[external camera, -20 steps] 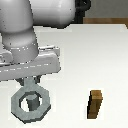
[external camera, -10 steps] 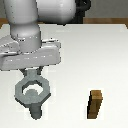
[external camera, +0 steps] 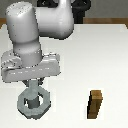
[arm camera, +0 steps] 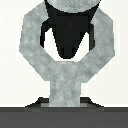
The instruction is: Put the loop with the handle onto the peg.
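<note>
No brand, label or writing can be read on anything here. The loop with the handle [external camera: 34,102] is a flat grey ring, octagonal on its outer rim with a round hole in the middle, and a short stub handle rising from the rim toward the arm. In the exterior view it sits low over the table [external camera: 100,60], near the front edge toward the exterior view's left corner, with a pale round shape showing inside the hole, which looks like the top of the peg [external camera: 33,103]. In the wrist view the ring [arm camera: 65,55] fills most of the picture, its handle running down to the gripper's dark body, and the peg [arm camera: 72,4] shows as a grey rounded end at the far side of the hole. The gripper [external camera: 32,86] hangs straight down from the big white arm with the handle at its tip; its fingers show at the bottom of the wrist view, closed on the handle. A brown block [external camera: 95,104] stands upright near the front edge, well apart toward the exterior view's right
</note>
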